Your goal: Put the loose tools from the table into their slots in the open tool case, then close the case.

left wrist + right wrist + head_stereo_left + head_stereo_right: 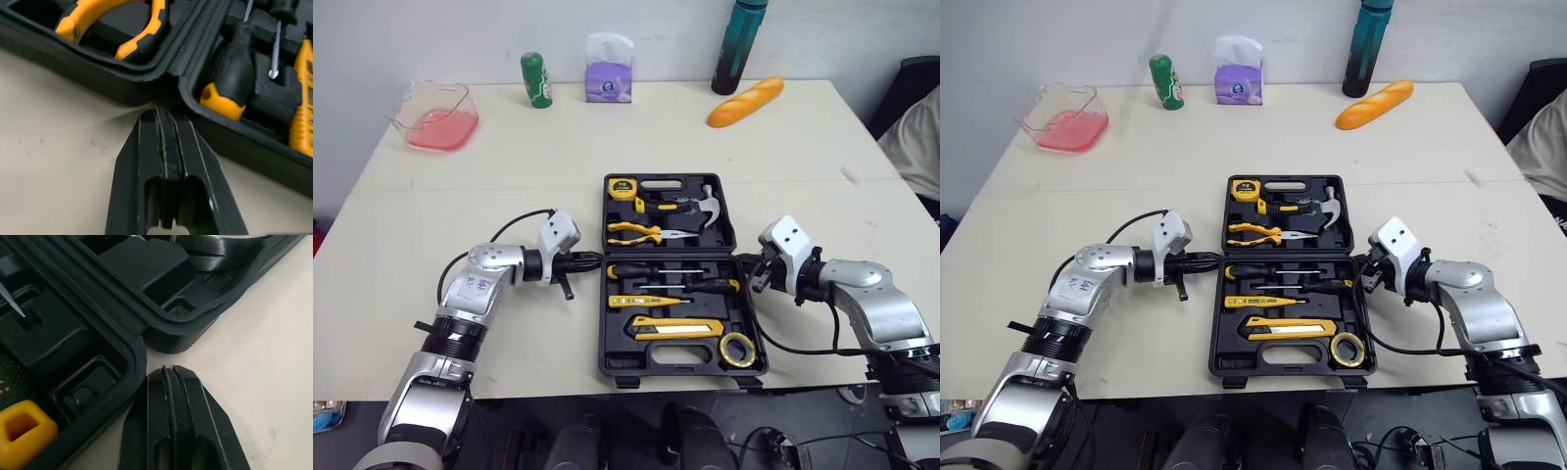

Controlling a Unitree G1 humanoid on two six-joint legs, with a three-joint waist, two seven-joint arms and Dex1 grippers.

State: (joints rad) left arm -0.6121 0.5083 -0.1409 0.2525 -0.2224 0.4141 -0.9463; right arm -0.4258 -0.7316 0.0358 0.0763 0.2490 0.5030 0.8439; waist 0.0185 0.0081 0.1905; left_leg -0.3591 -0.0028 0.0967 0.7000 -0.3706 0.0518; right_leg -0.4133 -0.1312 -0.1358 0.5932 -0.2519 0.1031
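The cream surface carries the open black plastic tool case at its near edge. The left end effector and the right end effector, both pressed together, flank the hinge; whether they touch it is unclear. Yellow-handled tools sit in the slots.

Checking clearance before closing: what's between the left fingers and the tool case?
Nothing: left wrist view shows the shut fingers at the case's hinge notch.

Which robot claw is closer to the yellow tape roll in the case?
Right. The right claw is at the right edge of the case, just beyond the tape roll; the left claw is at its left edge.
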